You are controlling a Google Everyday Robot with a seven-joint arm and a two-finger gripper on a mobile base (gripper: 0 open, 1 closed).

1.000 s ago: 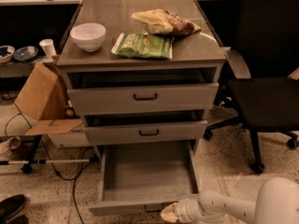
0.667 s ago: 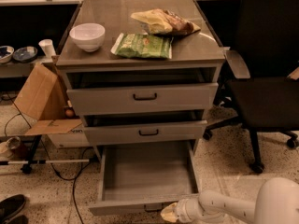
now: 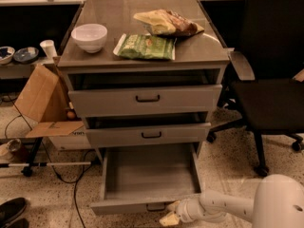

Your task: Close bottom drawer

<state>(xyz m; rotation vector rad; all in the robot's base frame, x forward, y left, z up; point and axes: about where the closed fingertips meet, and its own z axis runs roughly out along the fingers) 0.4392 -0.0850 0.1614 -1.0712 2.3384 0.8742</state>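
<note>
Gripper moved slightly and opened wide: it (image 3: 169, 217) sits at bottom drawer (image 3: 124, 206) front. Push squarely, centred, straight inward.

No readable text, even on the pincer (image 3: 169, 217) at the front of the bottom drawer (image 3: 124, 207).

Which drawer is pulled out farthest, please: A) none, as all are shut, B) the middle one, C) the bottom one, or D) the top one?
C: the bottom drawer is out so far that its whole tray shows, and the gripper is low down, just in front of its front panel.
</note>
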